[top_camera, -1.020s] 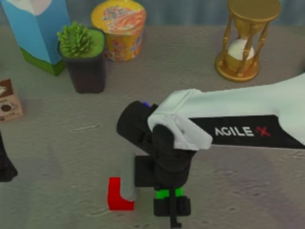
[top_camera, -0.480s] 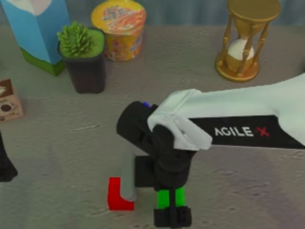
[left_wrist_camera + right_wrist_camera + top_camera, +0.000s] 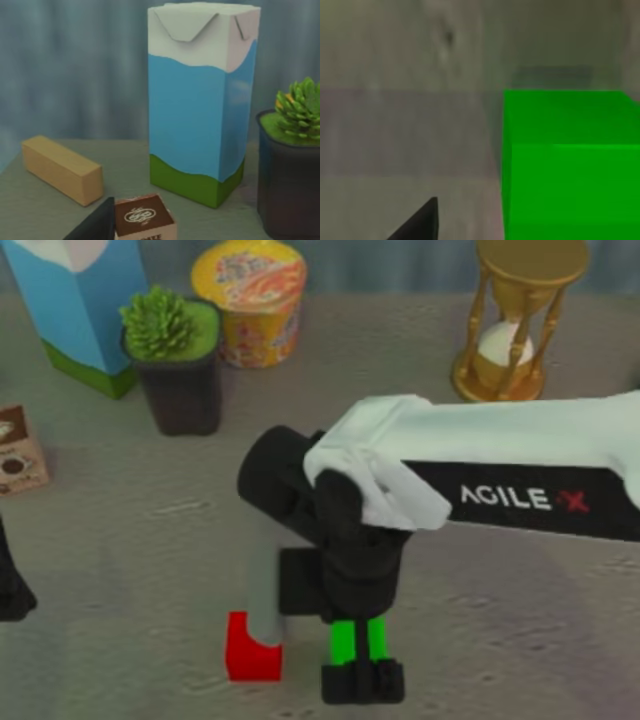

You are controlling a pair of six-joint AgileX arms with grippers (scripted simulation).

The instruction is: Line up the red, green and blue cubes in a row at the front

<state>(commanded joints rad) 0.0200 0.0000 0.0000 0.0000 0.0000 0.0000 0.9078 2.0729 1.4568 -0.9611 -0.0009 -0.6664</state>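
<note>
The red cube (image 3: pixel 250 652) lies near the table's front edge. The green cube (image 3: pixel 357 639) lies to its right, mostly under my right arm. My right gripper (image 3: pixel 362 680) hangs just above and in front of the green cube, open. In the right wrist view the green cube (image 3: pixel 570 165) rests on the table, with bare table between it and the one fingertip (image 3: pixel 422 222) that shows. The blue cube is hidden. My left gripper (image 3: pixel 10 590) is parked at the left edge, one finger (image 3: pixel 95 225) showing well off centre.
Along the back stand a blue-and-white carton (image 3: pixel 85 310), a potted succulent (image 3: pixel 175 360), a noodle cup (image 3: pixel 250 300) and an hourglass (image 3: pixel 515 320). A small brown box (image 3: pixel 18 450) sits at the left. A wooden block (image 3: pixel 62 170) shows in the left wrist view.
My right gripper has let go of the green cube and risen, so more of the cube shows. A blue speck behind the arm is now covered. The left arm has not moved.
</note>
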